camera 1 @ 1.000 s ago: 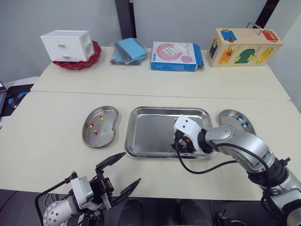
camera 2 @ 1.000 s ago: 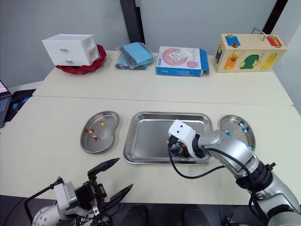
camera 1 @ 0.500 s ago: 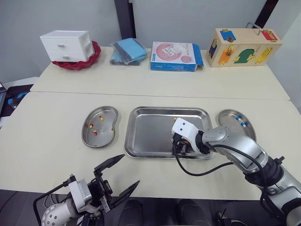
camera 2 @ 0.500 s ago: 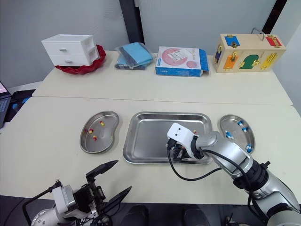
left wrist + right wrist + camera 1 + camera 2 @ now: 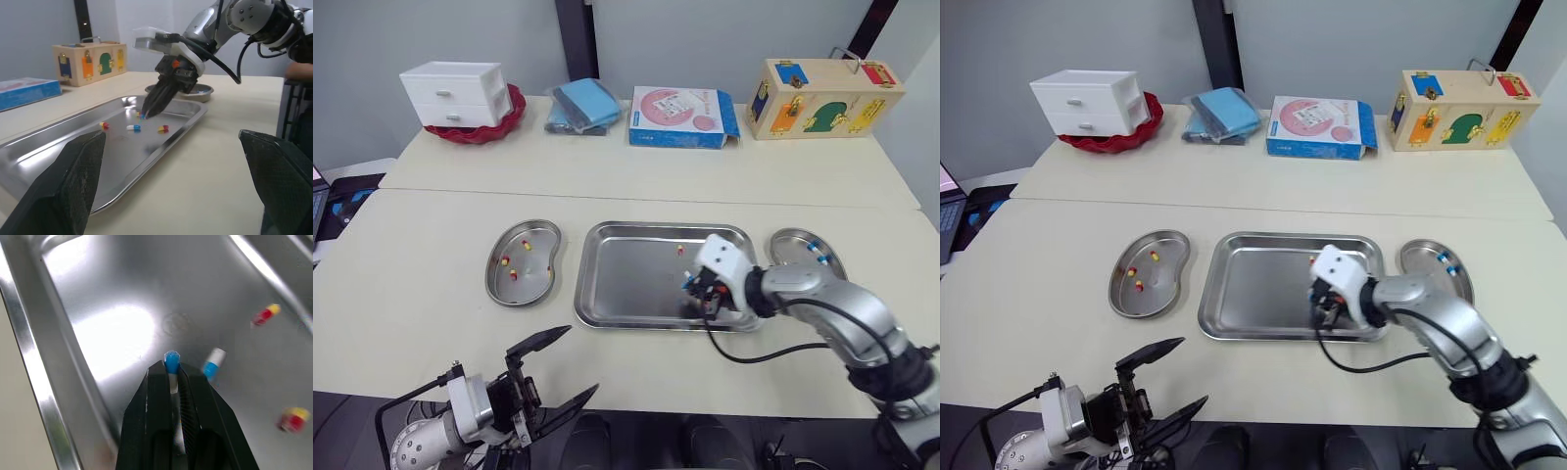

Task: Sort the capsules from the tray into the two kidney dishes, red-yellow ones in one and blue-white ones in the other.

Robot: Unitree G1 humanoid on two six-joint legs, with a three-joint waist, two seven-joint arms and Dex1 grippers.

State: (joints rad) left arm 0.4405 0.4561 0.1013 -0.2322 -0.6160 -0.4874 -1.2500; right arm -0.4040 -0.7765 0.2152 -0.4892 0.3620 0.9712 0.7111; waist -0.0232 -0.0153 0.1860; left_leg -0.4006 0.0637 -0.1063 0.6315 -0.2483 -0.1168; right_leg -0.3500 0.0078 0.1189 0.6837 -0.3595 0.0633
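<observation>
Progress looks partial from the head views. The left kidney dish (image 5: 538, 269) holds three red-yellow capsules (image 5: 512, 276). The right kidney dish (image 5: 793, 243) shows at least two blue-white ones. On the tray (image 5: 626, 284) between them, a loose red-yellow capsule (image 5: 679, 249) lies near the far rim. The right hand (image 5: 697, 294) is down inside the tray at its right end, near the right kidney dish. The left hand (image 5: 570, 364) hangs low off the near edge of the table (image 5: 431, 215), well apart from the work. The table is pale and plain, made of two tops butted together. Along its far side stand a white drawer unit (image 5: 453, 93) on a red bowl (image 5: 499, 122), a blue cloth (image 5: 582, 106), a pink-and-blue box (image 5: 680, 116) and a wooden latch box (image 5: 827, 96), with a grey wall behind.

Left wrist view: the left hand's fingers are spread wide with nothing between them. Beyond them the right hand's tip points down at the tray floor, with three loose capsules lying beside it.

Right wrist view: the right hand's fingers are pinched together on a blue-white capsule (image 5: 171, 363), its blue end poking past the tips. Whether it is clear of the tray I cannot tell. A second blue-white capsule (image 5: 213, 364) lies just beside it, and two red-yellow ones lie farther off. By my reckoning, the pinched capsule has yet to go to the right kidney dish, and four more then remain to be sorted.
</observation>
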